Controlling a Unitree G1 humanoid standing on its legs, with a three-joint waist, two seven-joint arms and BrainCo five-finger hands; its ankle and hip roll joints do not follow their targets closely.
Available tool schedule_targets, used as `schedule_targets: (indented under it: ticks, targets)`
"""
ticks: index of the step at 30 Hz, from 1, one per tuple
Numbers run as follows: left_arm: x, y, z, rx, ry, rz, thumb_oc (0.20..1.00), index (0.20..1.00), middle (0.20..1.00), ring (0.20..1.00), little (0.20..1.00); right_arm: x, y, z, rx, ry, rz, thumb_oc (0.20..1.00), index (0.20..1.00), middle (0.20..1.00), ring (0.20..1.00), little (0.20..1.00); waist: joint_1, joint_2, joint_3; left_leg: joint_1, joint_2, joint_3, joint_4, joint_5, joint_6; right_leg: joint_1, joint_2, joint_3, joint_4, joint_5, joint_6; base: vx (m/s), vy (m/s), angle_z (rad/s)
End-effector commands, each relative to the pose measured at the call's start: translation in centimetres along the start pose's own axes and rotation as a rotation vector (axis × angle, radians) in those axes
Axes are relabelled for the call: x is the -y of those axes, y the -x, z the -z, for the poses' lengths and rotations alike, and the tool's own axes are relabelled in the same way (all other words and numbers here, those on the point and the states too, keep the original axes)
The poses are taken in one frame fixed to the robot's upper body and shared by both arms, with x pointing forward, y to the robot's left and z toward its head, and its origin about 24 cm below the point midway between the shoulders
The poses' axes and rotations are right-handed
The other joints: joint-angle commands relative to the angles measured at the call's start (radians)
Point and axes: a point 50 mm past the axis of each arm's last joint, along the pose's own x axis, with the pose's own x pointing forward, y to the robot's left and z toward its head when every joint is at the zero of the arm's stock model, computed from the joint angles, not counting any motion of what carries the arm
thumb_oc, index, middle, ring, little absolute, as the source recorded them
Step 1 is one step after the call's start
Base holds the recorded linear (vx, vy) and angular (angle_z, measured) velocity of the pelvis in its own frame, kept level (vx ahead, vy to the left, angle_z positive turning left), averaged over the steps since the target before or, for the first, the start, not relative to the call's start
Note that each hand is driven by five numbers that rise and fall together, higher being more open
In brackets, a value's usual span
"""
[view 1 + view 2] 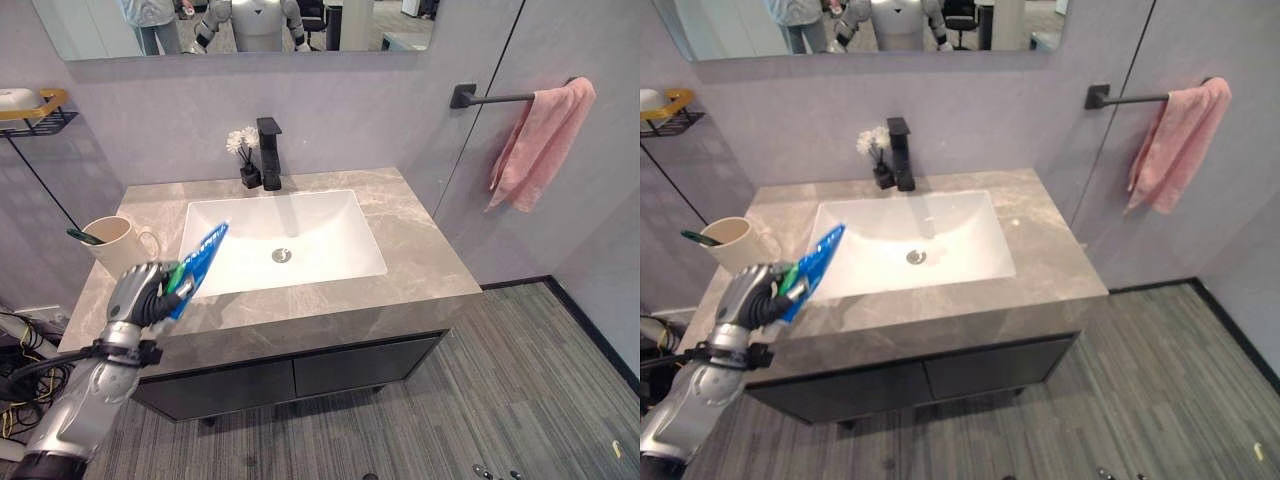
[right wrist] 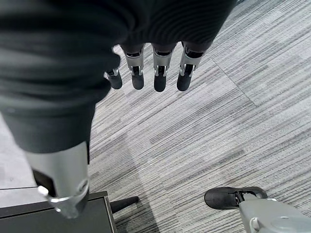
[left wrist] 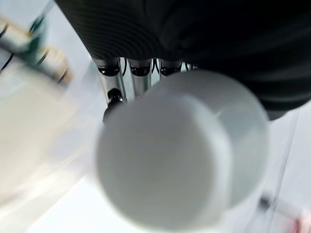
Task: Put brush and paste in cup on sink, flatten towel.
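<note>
The left hand [image 1: 140,293] hovers over the near left corner of the grey marble counter [image 1: 420,250], its fingers curled round a blue and green toothpaste tube [image 1: 200,262]. The tube slants up and away from the hand, its flat crimped end reaching over the left edge of the white sink basin [image 1: 310,225]. In the left wrist view the tube's white cap [image 3: 180,150] sits right in front of the camera, with the silver fingers [image 3: 141,80] bent behind it.

Just beyond the hand, near the counter's left edge, stands a cream cup [image 1: 113,243] with its handle turned toward the basin. A dark green toothbrush [image 1: 84,236] already rests in it, poking out over the rim to the left.

The right hand [image 2: 150,73] hangs low beside the cabinet over the grey striped carpet [image 2: 233,116], fingers loosely straight and holding nothing.

At the back of the basin a black faucet [image 1: 269,152] stands with a small vase of white flowers [image 1: 244,150] just beside it on the left. On the wall at the right a pink towel [image 1: 540,145] hangs bunched and crooked from a black towel bar [image 1: 495,97], gathered toward the bar's far end. High on the left wall a wire shelf [image 1: 35,115] holds a soap dish
</note>
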Motion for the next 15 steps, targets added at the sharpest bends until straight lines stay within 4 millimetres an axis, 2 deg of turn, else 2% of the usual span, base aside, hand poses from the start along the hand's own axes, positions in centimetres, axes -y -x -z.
schedule_targets:
  ticks: [1,2,4,5,6,7,8,9,10,11,12,13,15]
  targets:
    - [-5.4,-3.6,-2.8,0.180,-0.035,-0.350,0.200,0.200,0.200,0.200,0.200,-0.6,-0.5,-2.8,0.088,-0.101,0.042,1.000,1.000,1.000,1.000,1.000,-0.018,-0.023,-0.003,0.021,0.053,-0.017,0.007,-0.055,-0.037,0.016,-0.080,0.015,0.006,-0.009,0.082,0.00,0.000,0.00]
    - [-5.4,-3.6,-2.8,0.180,-0.035,-0.350,0.200,0.200,0.200,0.200,0.200,-0.6,-0.5,-2.8,0.088,-0.101,0.042,1.000,1.000,1.000,1.000,1.000,-0.018,-0.023,-0.003,0.022,0.053,-0.017,0.007,-0.055,-0.037,0.016,-0.080,0.015,0.006,-0.009,0.082,0.00,0.000,0.00]
    - [-7.1,-4.5,-4.1,0.263,-0.092,-0.428,0.200,0.200,0.200,0.200,0.200,0.3,-0.6,-4.6,0.162,-0.163,0.081,1.000,1.000,1.000,1.000,1.000,-0.025,-0.021,-0.012,0.026,0.053,-0.014,0.007,-0.057,-0.038,0.017,-0.080,0.018,0.006,-0.008,0.083,0.00,0.004,-0.02]
    - [-8.9,-5.3,-4.9,0.322,-0.164,-0.503,0.200,0.200,0.200,0.200,0.200,2.1,-0.4,-8.4,0.315,-0.188,0.147,1.000,1.000,1.000,1.000,1.000,-0.034,-0.018,-0.017,0.029,0.051,-0.011,0.007,-0.058,-0.038,0.020,-0.081,0.022,0.006,-0.007,0.085,0.00,0.009,-0.06]
    - [-8.9,-5.4,-5.0,0.324,-0.163,-0.505,0.200,0.200,0.200,0.200,0.200,2.1,-0.3,-8.4,0.315,-0.190,0.149,1.000,1.000,1.000,1.000,1.000,-0.032,-0.017,-0.015,0.029,0.051,-0.011,0.007,-0.058,-0.037,0.020,-0.081,0.022,0.006,-0.007,0.085,-0.01,0.011,-0.06]
    - [-9.5,-5.6,-5.2,0.338,-0.187,-0.526,0.200,0.200,0.200,0.200,0.200,2.5,-0.1,-9.8,0.373,-0.207,0.157,1.000,1.000,1.000,1.000,1.000,-0.037,-0.015,-0.018,0.030,0.051,-0.010,0.007,-0.058,-0.038,0.019,-0.081,0.023,0.006,-0.006,0.085,0.01,0.013,-0.04]
    - [-10.4,-5.9,-5.5,0.365,-0.222,-0.556,0.200,0.200,0.200,0.200,0.200,4.2,0.6,-12.6,0.489,-0.256,0.209,1.000,1.000,1.000,1.000,1.000,-0.044,-0.012,-0.020,0.037,0.050,-0.007,0.007,-0.067,-0.038,0.024,-0.081,0.023,0.006,-0.010,0.088,-0.01,0.011,-0.03]
    - [-10.5,-6.0,-5.6,0.367,-0.229,-0.558,0.200,0.200,0.200,0.200,0.200,4.4,0.9,-13.3,0.525,-0.256,0.217,1.000,1.000,1.000,1.000,1.000,-0.044,-0.012,-0.020,0.035,0.049,-0.006,0.007,-0.060,-0.037,0.020,-0.082,0.024,0.006,-0.004,0.087,0.00,0.010,-0.06]
    - [-10.9,-6.2,-5.6,0.376,-0.256,-0.574,0.200,0.200,0.200,0.200,0.200,4.7,1.6,-14.9,0.601,-0.276,0.232,1.000,1.000,1.000,1.000,1.000,-0.048,-0.010,-0.024,0.036,0.049,-0.005,0.007,-0.061,-0.037,0.020,-0.083,0.027,0.006,-0.003,0.087,-0.02,0.009,-0.09]
    - [-12.0,-6.3,-5.8,0.398,-0.311,-0.601,0.200,0.200,0.200,0.200,0.200,5.9,3.4,-18.0,0.759,-0.334,0.264,1.000,1.000,1.000,1.000,1.000,-0.056,-0.005,-0.027,0.039,0.048,-0.002,0.007,-0.063,-0.036,0.019,-0.083,0.033,0.006,-0.002,0.088,0.03,0.019,-0.10]
    - [-12.5,-6.5,-6.0,0.409,-0.338,-0.616,0.200,0.200,0.200,0.200,0.200,6.4,4.5,-19.7,0.849,-0.365,0.281,1.000,1.000,1.000,1.000,1.000,-0.058,-0.001,-0.030,0.044,0.048,-0.001,0.007,-0.071,-0.035,0.022,-0.083,0.036,0.006,-0.007,0.090,0.01,0.013,-0.09]
    - [-12.5,-6.5,-6.0,0.410,-0.338,-0.618,0.200,0.200,0.200,0.200,0.200,6.4,4.6,-19.7,0.849,-0.365,0.283,1.000,1.000,1.000,1.000,1.000,-0.058,-0.002,-0.028,0.041,0.048,0.000,0.007,-0.065,-0.035,0.019,-0.083,0.037,0.006,-0.002,0.089,0.00,0.006,-0.05]
    - [-13.5,-6.7,-6.3,0.431,-0.388,-0.640,0.200,0.200,0.200,0.200,0.200,6.8,7.5,-23.0,1.048,-0.421,0.277,1.000,1.000,1.000,1.000,1.000,-0.064,0.003,-0.032,0.047,0.047,0.000,0.007,-0.072,-0.034,0.020,-0.083,0.041,0.006,-0.006,0.091,0.00,0.002,-0.02]
